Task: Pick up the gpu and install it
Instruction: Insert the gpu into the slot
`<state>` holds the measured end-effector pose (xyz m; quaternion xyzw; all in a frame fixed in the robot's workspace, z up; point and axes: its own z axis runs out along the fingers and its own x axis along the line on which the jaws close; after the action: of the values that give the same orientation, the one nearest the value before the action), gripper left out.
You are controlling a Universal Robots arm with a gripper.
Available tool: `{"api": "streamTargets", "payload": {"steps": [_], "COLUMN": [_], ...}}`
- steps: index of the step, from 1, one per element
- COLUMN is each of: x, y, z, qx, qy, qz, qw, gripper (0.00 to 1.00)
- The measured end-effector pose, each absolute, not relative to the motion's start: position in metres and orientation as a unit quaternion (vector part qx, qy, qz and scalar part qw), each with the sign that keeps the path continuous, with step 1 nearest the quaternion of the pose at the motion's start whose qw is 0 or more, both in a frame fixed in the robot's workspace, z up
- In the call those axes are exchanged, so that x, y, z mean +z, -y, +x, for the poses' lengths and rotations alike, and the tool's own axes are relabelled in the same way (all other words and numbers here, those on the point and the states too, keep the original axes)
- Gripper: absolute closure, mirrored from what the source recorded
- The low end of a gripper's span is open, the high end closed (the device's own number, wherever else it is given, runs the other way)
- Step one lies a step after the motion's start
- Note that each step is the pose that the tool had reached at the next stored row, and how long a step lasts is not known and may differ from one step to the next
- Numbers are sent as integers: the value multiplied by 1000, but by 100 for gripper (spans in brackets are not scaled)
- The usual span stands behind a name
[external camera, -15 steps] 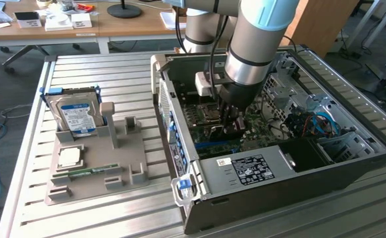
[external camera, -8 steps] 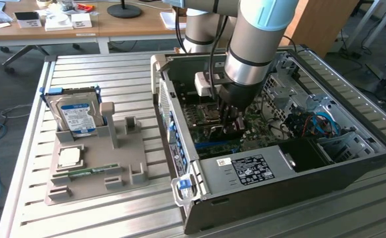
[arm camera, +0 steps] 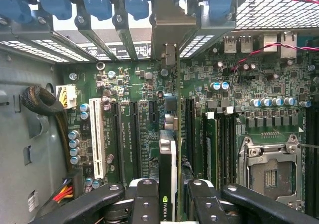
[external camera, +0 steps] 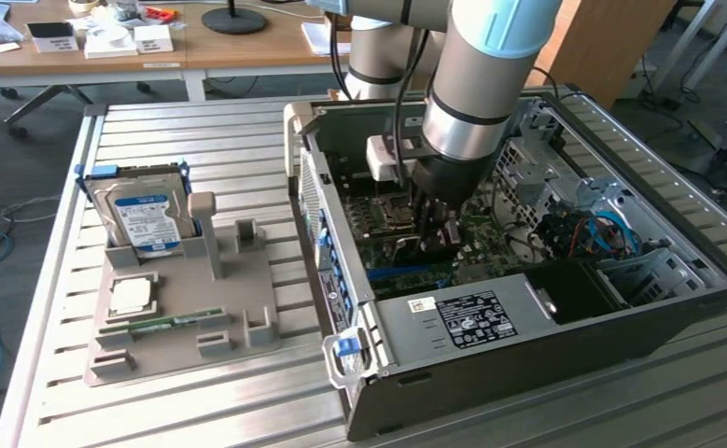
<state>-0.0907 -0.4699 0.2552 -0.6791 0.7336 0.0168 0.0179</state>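
Inside the open computer case (external camera: 662, 313), the gripper (arm camera: 172, 201) clamps the gpu (arm camera: 168, 154) edge-on over the motherboard (arm camera: 124, 84) expansion slots, where any tilt or sideways offset could jam its connector beside the slot.

Exterior view's right: open black computer case (external camera: 525, 317) on slatted metal table (external camera: 188, 401). Left of it, grey tray (external camera: 244, 280): blue-labelled silver hard drive (external camera: 146, 217) upright at upper-left end, narrow green memory stick (external camera: 164, 324) lower in frame. Inside case: green-and-black gpu card (arm camera: 168, 159) between gripper (arm camera: 168, 189) fingers.
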Motion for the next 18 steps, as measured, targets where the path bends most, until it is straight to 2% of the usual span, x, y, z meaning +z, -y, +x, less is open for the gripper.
{"api": "streamTargets", "payload": {"steps": [18], "x": [248], "y": [468], "z": [-93], "qx": [17], "qy": [-734], "qz": [-679], "qw": [18], "gripper": [73]}}
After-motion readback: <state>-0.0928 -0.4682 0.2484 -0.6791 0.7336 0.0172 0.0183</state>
